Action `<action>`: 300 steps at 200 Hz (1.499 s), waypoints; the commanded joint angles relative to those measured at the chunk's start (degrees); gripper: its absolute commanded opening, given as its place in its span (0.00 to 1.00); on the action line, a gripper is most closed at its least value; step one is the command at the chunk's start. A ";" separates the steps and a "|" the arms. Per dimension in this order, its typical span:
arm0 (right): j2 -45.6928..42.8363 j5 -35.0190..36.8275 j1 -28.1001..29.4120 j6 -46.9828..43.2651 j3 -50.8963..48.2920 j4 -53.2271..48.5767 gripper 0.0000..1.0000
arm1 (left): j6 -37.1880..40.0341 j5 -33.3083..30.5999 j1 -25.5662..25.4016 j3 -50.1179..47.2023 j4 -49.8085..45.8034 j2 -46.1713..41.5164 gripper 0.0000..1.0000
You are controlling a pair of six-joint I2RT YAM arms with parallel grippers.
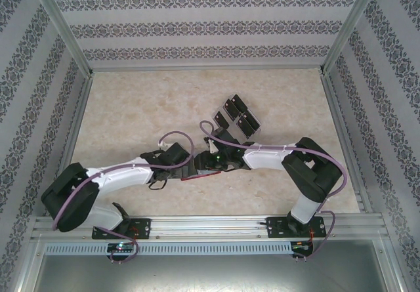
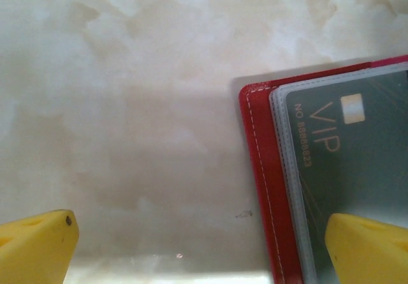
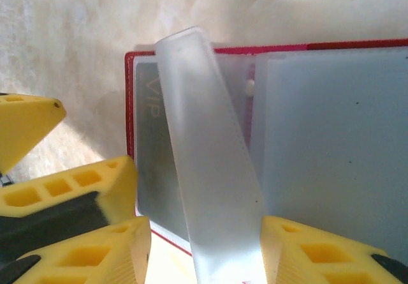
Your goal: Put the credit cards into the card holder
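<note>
Credit cards (image 1: 237, 115) lie flat in a loose cluster of several black pieces on the table (image 1: 144, 108), a little beyond the wallet (image 1: 191, 178) and toward the back wall, apart from it. One more card (image 2: 357, 169), dark and printed with "VIP" and a small pale chip, sits inside a clear sleeve of the wallet, next to its stitched red edge. The wallet lies open on the table with its sleeves facing up, and both arms meet over it.

In the right wrist view, a frosted plastic leaf (image 3: 210, 156) of the wallet stands up from the open pages and leans across the sleeve with the VIP card (image 3: 150, 143). The leaf runs down between the fingers of the right gripper (image 3: 204, 246). Those fingers are partly apart. The leaf touches one yellow finger (image 3: 319, 252) and a gap shows on its other side, so I cannot tell whether it is pinched or only propped.

The left gripper (image 2: 199, 233) is spread wide and holds nothing. One of its yellow fingertips (image 2: 366, 249) is over the sleeve at the wallet's red border (image 2: 258, 169). The other fingertip (image 2: 35, 249) is over bare table beside the wallet. Seen from above, the left gripper (image 1: 186, 163) and right gripper (image 1: 213, 163) crowd close together over the wallet, hiding most of it.
</note>
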 commanded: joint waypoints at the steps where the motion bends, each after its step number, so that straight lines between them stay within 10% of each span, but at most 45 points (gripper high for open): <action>1: 0.68 -1.06 0.72 0.69 1.35 1.08 0.49 | -3.03 -4.07 0.66 -1.05 -3.42 -4.50 1.00; 300: 18.32 -5.26 8.38 1.43 27.58 -3.15 0.48 | -8.15 -11.27 3.54 -1.64 -13.93 -27.37 1.00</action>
